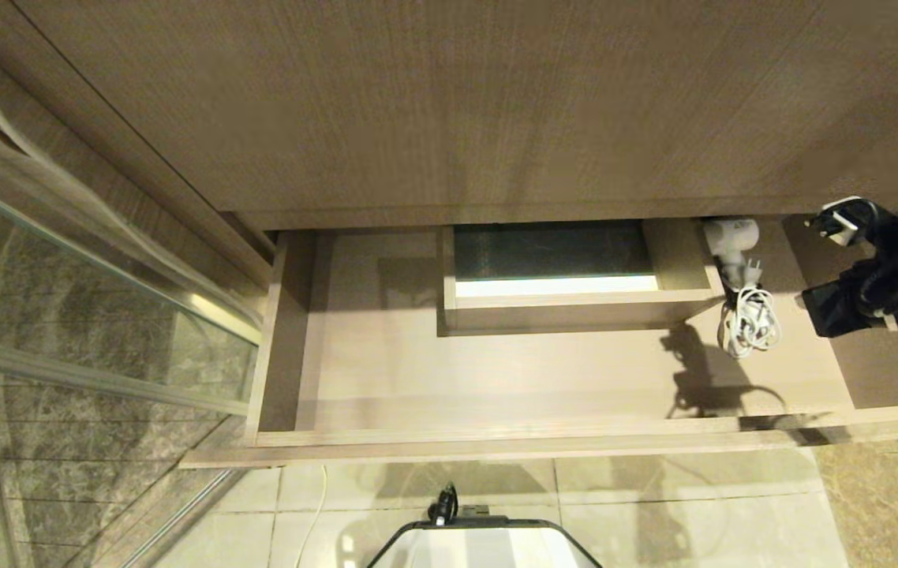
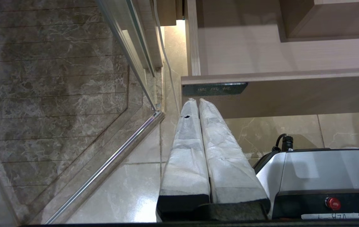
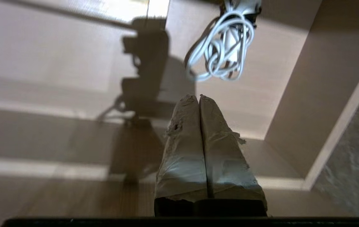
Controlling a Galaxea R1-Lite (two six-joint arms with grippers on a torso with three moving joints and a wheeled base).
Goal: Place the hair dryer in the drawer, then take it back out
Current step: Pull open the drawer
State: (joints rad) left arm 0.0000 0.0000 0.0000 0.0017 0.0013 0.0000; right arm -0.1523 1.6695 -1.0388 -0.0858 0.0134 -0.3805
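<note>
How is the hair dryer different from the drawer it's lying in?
The hair dryer is white; the drawer is light wood grain. The hair dryer is small, tucked in one far corner; the drawer is wide and pulled open. The hair dryer has a bundled cord; the drawer has a boxed cutout.

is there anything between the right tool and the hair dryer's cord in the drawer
No. In the right wrist view, only bare drawer floor separates the shut right tool from the hair dryer and its bundled cord.
</note>
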